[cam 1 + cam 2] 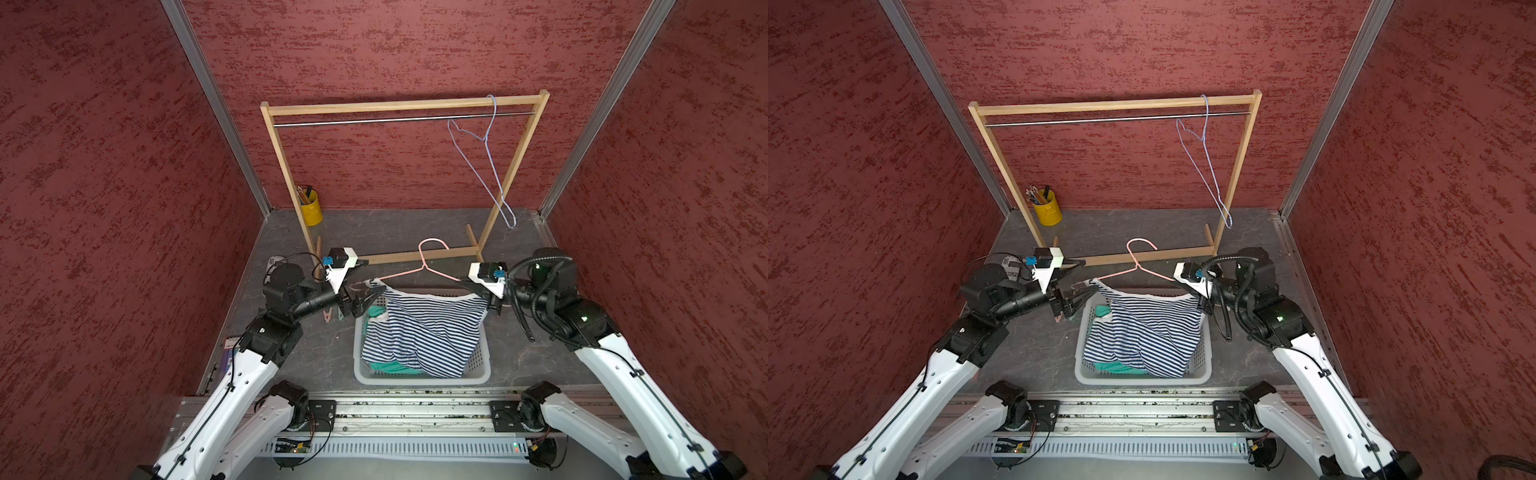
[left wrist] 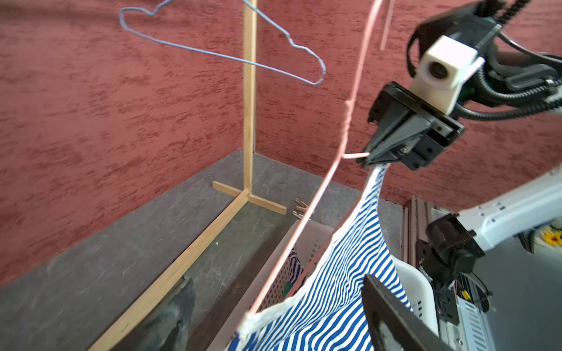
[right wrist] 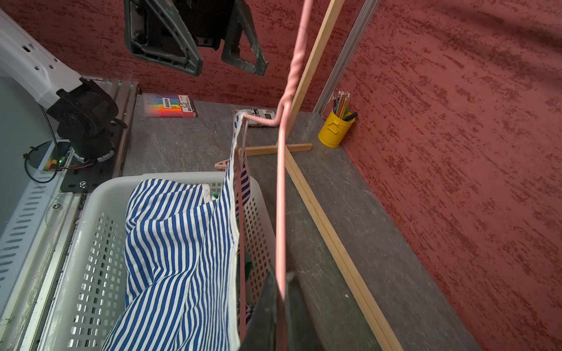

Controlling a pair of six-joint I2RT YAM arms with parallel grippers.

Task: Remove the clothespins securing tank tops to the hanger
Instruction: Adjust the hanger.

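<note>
Left gripper (image 1: 369,296) has its jaws apart and empty, just left of the hanger's (image 1: 401,273) left end, where the striped top's (image 1: 424,328) strap loops over the wire; right gripper (image 1: 468,286) is clamped on the hanger's right end, holding it above the basket (image 1: 419,380); both arms reach inward from the near corners, wrists turned toward each other. No peg shows on the hanger; one pink peg (image 1: 328,316) lies on the table (image 1: 324,361) left of the basket; the teal top (image 1: 376,311) lies in the basket under the striped one. The pegs look to be off; next, the left jaws should close on the hanger's left end to hold it, so the right gripper can let go.
</note>
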